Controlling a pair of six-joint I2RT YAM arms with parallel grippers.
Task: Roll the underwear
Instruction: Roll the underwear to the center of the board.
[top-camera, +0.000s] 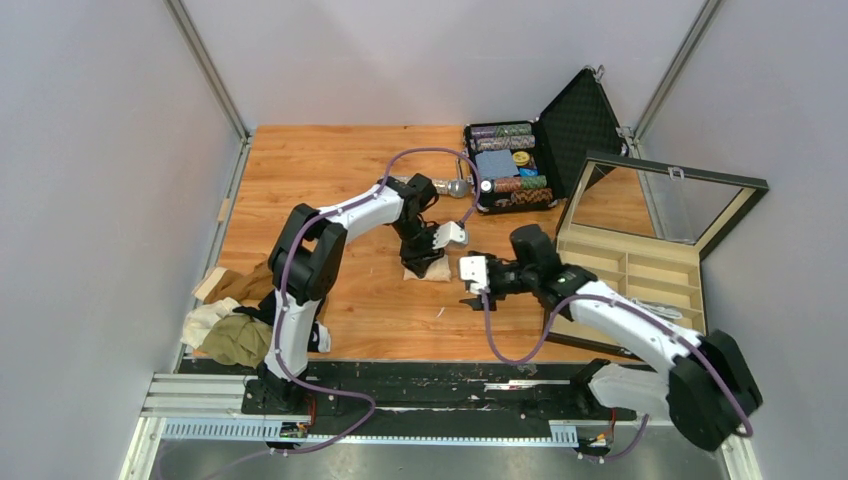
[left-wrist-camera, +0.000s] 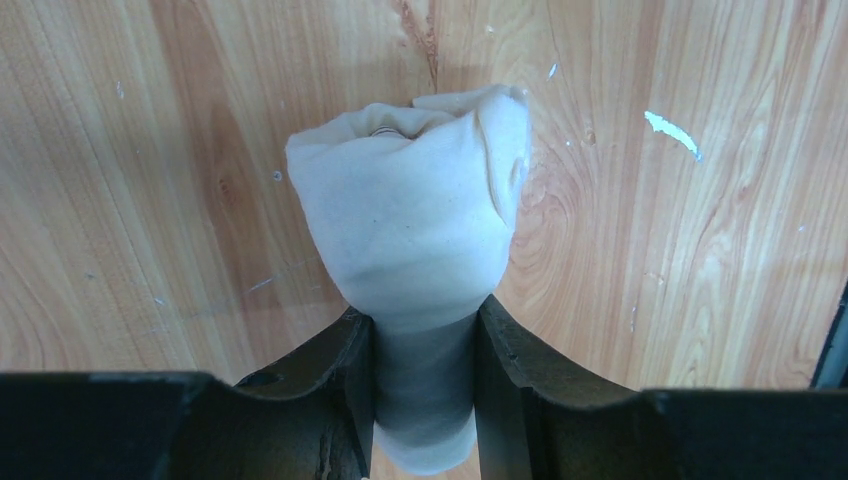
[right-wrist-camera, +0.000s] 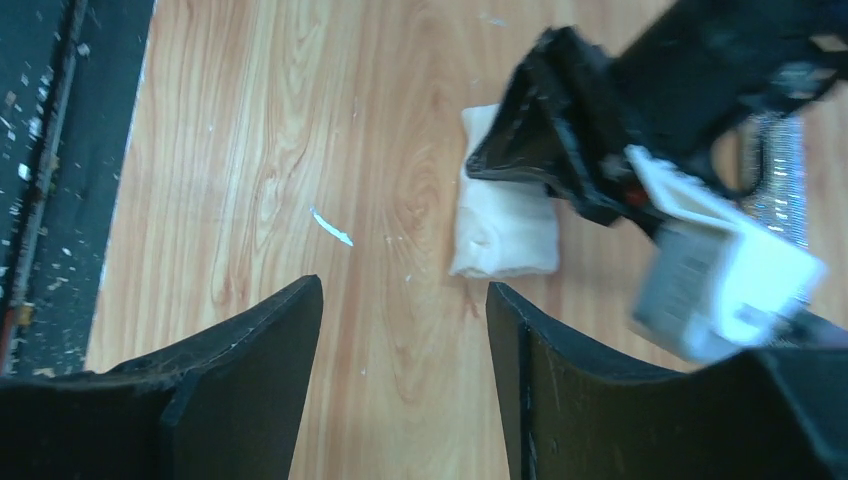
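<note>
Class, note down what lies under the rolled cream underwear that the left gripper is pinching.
The rolled cream underwear, pinched by the left gripper, rests on the wooden table. The patch directly beneath it is covered.

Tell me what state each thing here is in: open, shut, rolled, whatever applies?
cream underwear: rolled up, one end pinched by the left gripper.
left gripper: shut on the cream underwear.
right gripper: open, empty.
chip case: open, lid up.
wooden box: open, glass lid raised.
pile of underwear: loose, not rolled.
microphone: lying on its side.
</note>
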